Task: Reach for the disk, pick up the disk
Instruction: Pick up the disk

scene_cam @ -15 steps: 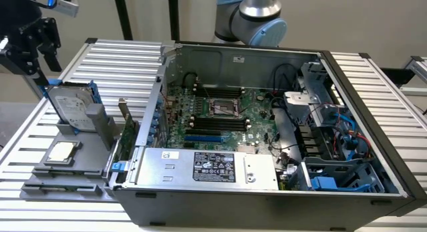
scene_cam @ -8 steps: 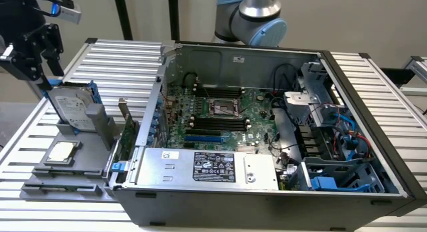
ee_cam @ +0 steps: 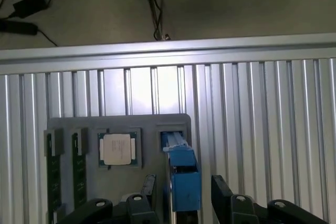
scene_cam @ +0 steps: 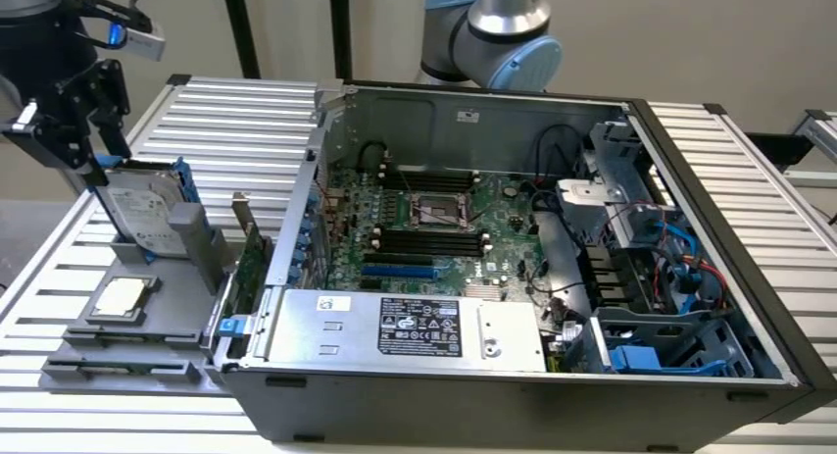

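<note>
The black end effector [ee_cam: 184, 184] hangs open astride the blue-framed silver-grey metal disk [scene_cam: 136, 211], which stands upright in a grey plastic holder [scene_cam: 187, 240] on the desk [scene_cam: 235, 111]. Reaching looks done; gripping and lifting remain.

Silver-grey arm [scene_cam: 508, 27] with blue joint caps; black, screw-studded end effector [ee_cam: 185, 195].

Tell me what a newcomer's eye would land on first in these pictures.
The big open computer case takes up the middle of the exterior view, its green motherboard bare. At that view's left the disk stands on edge in a grey holder, and the open gripper straddles its blue-framed top edge.
</note>
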Motion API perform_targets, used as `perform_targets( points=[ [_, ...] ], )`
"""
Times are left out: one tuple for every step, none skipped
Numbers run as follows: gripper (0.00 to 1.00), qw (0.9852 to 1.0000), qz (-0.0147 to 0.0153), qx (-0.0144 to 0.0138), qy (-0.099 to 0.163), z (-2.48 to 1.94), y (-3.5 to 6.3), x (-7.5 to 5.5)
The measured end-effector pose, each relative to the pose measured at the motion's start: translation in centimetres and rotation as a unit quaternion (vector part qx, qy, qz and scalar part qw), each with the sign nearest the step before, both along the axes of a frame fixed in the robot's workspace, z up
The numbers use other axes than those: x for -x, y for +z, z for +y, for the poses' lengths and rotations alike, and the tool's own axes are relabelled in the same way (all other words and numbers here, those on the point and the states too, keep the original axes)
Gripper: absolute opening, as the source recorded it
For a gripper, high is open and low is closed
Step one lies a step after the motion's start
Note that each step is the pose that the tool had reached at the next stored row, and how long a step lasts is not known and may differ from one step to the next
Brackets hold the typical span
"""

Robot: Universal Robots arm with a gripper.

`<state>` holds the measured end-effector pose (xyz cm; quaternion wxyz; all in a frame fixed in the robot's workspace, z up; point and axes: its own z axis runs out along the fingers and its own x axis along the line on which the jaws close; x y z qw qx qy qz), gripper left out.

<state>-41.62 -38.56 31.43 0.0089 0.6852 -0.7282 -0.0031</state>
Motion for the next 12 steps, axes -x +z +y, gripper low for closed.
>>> perform_targets(
  points=[
    [0.54,1.0000,-0.0001,0.0000,0.000,0.02,-0.19,0.0],
    [0.54,1.0000,-0.0001,0.0000,0.000,0.04,-0.36,0.0],
    [0.54,1.0000,0.0000,0.0000,0.001,0.05,-0.54,0.0],
    [0.54,1.0000,0.0000,0.0000,0.001,0.06,-0.73,0.0],
    [0.54,1.0000,0.0000,0.0000,0.001,0.08,-0.92,0.1],
    [0.54,1.0000,0.0000,0.0000,0.001,0.09,-1.10,0.1],
    [0.54,1.0000,0.0000,0.0000,0.002,0.09,-1.28,0.1],
    [0.54,1.0000,-0.0001,0.0000,0.002,0.09,-1.44,0.1],
    [0.54,1.0000,-0.0001,0.0000,0.002,0.10,-1.57,0.1],
    [0.54,1.0000,-0.0001,0.0000,0.002,0.11,-1.69,0.1],
    [0.54,1.0000,-0.0001,0.0000,0.003,0.10,-1.78,0.2],
    [0.54,1.0000,0.0000,0.0000,0.003,0.11,-1.84,0.2]
  ],
)
